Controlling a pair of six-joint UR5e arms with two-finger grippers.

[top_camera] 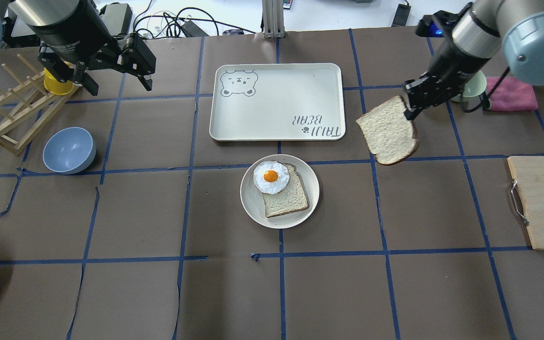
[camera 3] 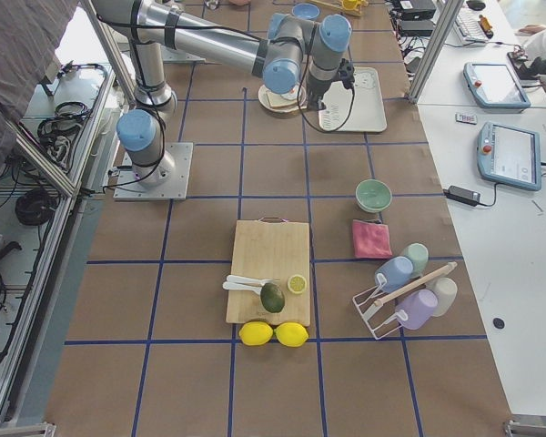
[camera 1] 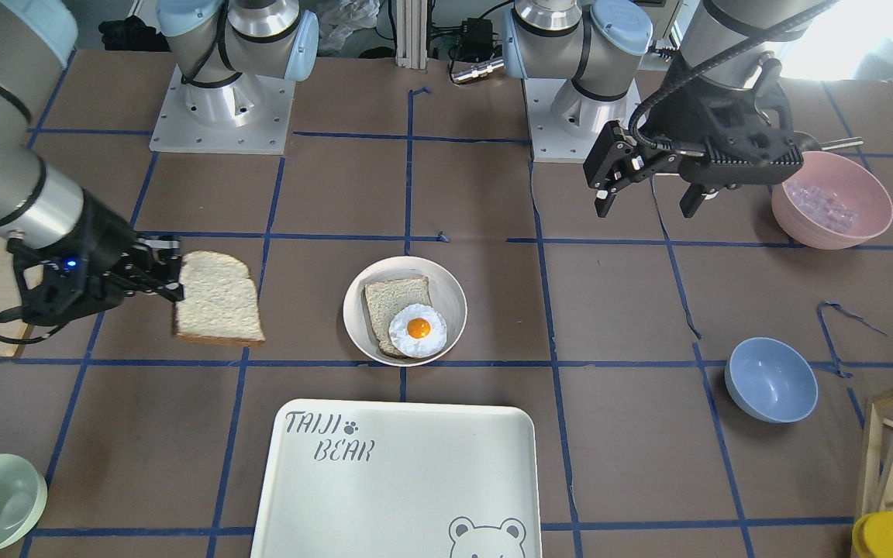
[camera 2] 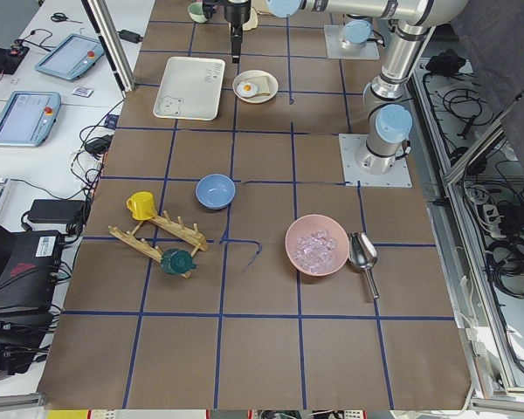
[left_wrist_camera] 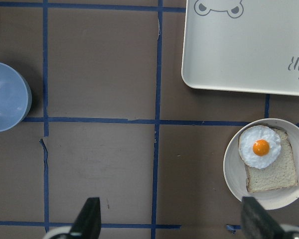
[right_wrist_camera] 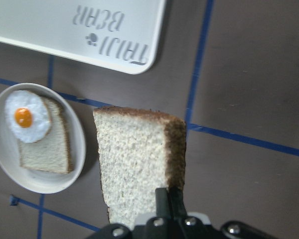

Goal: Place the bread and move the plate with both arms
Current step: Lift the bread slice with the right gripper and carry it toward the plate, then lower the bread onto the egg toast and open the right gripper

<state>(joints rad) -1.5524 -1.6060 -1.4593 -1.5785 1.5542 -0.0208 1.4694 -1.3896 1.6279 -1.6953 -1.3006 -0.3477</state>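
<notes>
The bread (top_camera: pixel 387 130), a large tan slice with a dark crust, hangs in the air right of the plate (top_camera: pixel 253 208), off the table. My right gripper (top_camera: pixel 409 111) is shut on its crust edge; this shows in the right wrist view (right_wrist_camera: pixel 168 196) with the bread (right_wrist_camera: pixel 134 164) next to the plate (right_wrist_camera: pixel 40 181). The round cream plate (camera 1: pixel 357 318) holds a smaller pale slice and a fried egg (top_camera: pixel 271 176). My left gripper (top_camera: pixel 116 85) is open and empty, high over the table's left, far from the plate (left_wrist_camera: pixel 234 177).
The white "TAIJI BEAR" tray (top_camera: pixel 276 101) lies just beyond the plate. A blue bowl (top_camera: pixel 69 150), a wooden rack (top_camera: pixel 3 113) and a yellow cup (top_camera: pixel 57 82) are at the left. A cutting board (top_camera: pixel 543 203), a pink cloth (top_camera: pixel 510 93) and a pink bowl (camera 1: pixel 832 200) lie further out.
</notes>
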